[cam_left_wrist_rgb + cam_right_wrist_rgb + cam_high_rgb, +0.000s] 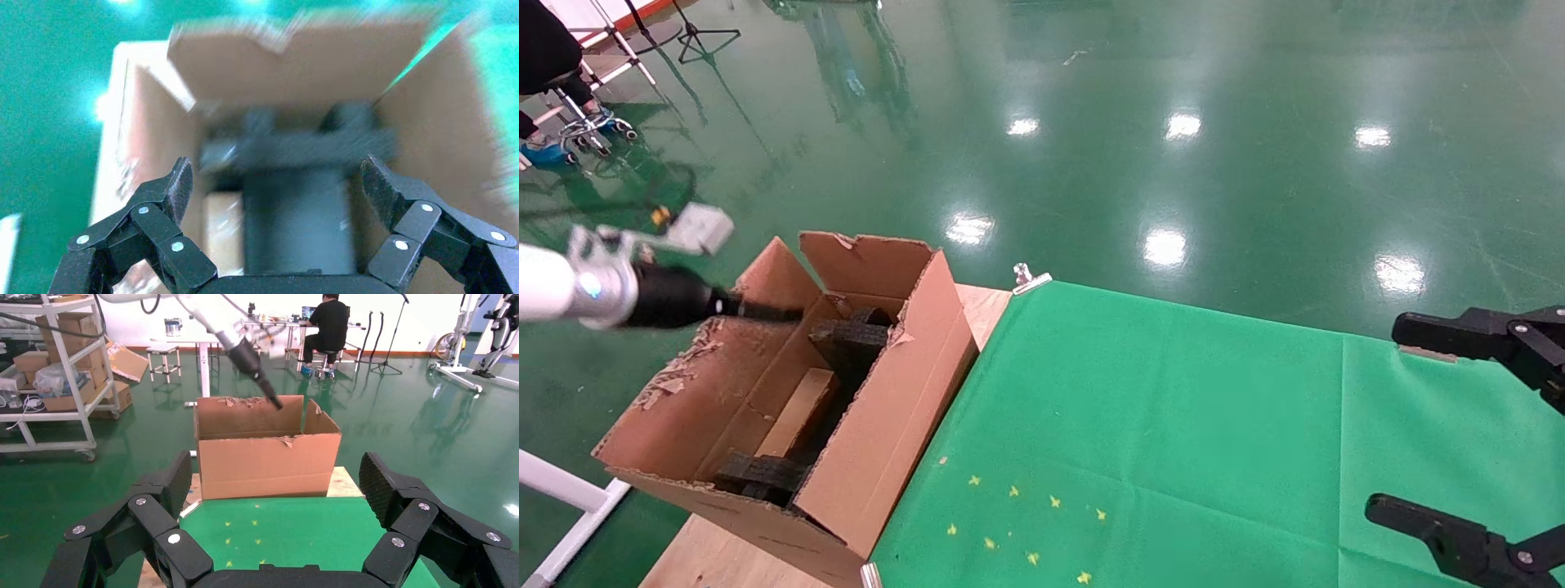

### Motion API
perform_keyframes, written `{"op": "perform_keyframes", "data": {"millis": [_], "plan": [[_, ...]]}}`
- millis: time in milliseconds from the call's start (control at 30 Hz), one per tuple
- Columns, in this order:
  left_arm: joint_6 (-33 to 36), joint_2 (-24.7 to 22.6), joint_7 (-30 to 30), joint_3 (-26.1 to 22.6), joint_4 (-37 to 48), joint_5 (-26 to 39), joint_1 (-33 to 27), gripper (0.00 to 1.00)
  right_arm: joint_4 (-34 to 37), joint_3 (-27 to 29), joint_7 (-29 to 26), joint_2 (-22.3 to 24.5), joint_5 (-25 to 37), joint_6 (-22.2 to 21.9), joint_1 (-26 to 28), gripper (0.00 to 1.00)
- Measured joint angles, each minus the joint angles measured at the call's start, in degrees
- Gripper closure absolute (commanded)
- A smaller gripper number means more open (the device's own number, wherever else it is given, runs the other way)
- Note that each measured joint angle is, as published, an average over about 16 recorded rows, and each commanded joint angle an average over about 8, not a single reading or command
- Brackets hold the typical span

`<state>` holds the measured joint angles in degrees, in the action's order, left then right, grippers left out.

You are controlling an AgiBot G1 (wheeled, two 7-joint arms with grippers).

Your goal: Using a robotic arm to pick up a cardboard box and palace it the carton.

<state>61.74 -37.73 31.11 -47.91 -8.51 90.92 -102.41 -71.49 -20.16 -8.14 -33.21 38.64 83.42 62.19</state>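
Head view: my left hand, at the left of the frame, hovers over the upper end of the carton, fingers released and empty. Left wrist view: spread fingertips frame the carton interior, where black foam pieces lie blurred. The cardboard box lies inside the carton, lower left of frame centre, between the foam pieces. My right hand is parked at the right edge above the green cloth on the table, fingers wide apart, holding nothing. Right wrist view: the carton stands beyond the cloth.
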Motion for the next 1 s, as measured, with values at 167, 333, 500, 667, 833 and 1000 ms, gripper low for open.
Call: {"op": "perform_keyframes", "data": {"millis": [167, 333, 500, 667, 833, 1000], "plan": [[7.66, 3.1, 2.39, 3.75, -3.87, -6.57, -1.03, 0.0, 0.0, 0.0, 0.0, 0.0, 0.0, 0.0, 0.0, 0.0], [15.09, 5.46, 4.61, 7.7, -7.11, -13.91, -0.29, 0.0, 0.01, 0.0, 0.0, 0.0, 0.0, -0.01, 0.0, 0.0], [19.93, 6.58, 5.88, 10.49, -8.93, -19.36, 1.26, 0.0, 0.01, 0.0, 0.0, 0.01, -0.01, -0.01, -0.01, 0.0], [21.81, 6.69, 6.13, 11.8, -10.19, -21.89, 2.5, 0.0, 0.02, -0.01, 0.01, 0.02, -0.01, -0.02, -0.01, 0.0], [22.19, 6.53, 5.21, 12.7, -12.23, -23.26, 4.08, 0.0, 0.02, -0.01, 0.01, 0.02, -0.01, -0.03, -0.01, 0.0], [22.25, 6.29, 3.58, 13.89, -15.56, -24.83, 6.42, 0.0, 0.02, -0.01, 0.01, 0.02, -0.01, -0.03, -0.01, 0.0]]}}
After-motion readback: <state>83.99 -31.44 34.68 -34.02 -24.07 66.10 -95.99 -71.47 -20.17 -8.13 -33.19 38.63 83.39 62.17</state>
